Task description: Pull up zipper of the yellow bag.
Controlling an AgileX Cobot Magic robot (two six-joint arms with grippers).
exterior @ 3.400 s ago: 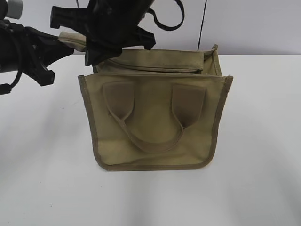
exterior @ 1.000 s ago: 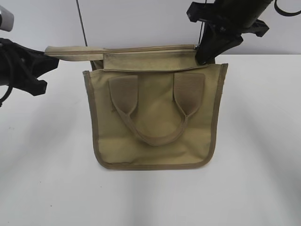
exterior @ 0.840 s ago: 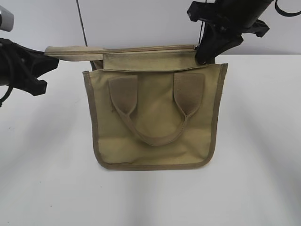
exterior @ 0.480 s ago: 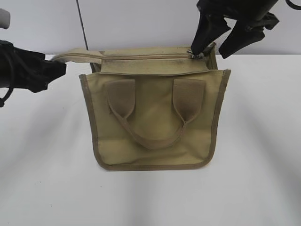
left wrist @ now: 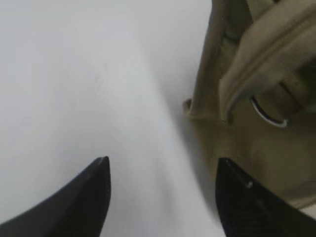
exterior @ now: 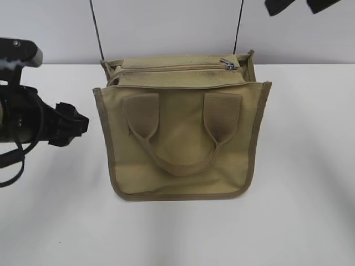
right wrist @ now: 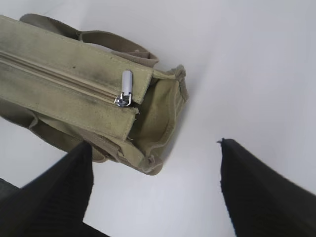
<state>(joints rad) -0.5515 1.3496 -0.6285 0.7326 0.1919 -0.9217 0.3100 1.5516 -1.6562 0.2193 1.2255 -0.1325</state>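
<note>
The khaki yellow bag (exterior: 180, 141) stands upright mid-table, its handle loop facing me. Its zipper strip runs closed along the top, and the silver zipper pull (exterior: 228, 64) lies at the right end. The right wrist view shows the pull (right wrist: 125, 89) lying flat on the strip. My left gripper (exterior: 75, 124) is open and empty, low at the left, apart from the bag; its wrist view (left wrist: 163, 168) shows the bag's left corner (left wrist: 237, 98) ahead. My right gripper (exterior: 299, 4) is open, raised above the bag's top right, holding nothing; in its own view the gripper (right wrist: 155, 150) is beside the bag's top.
The white table (exterior: 310, 183) spreads around the bag. A light wall (exterior: 166, 27) rises behind it, with two thin dark cables (exterior: 96, 25) hanging in front. A white ring (left wrist: 266, 114) shows on the bag's side in the left wrist view.
My right gripper let go of the zipper pull and rose up and right. My left gripper released the strip's left end, which dropped onto the bag, and moved down and toward the front.
</note>
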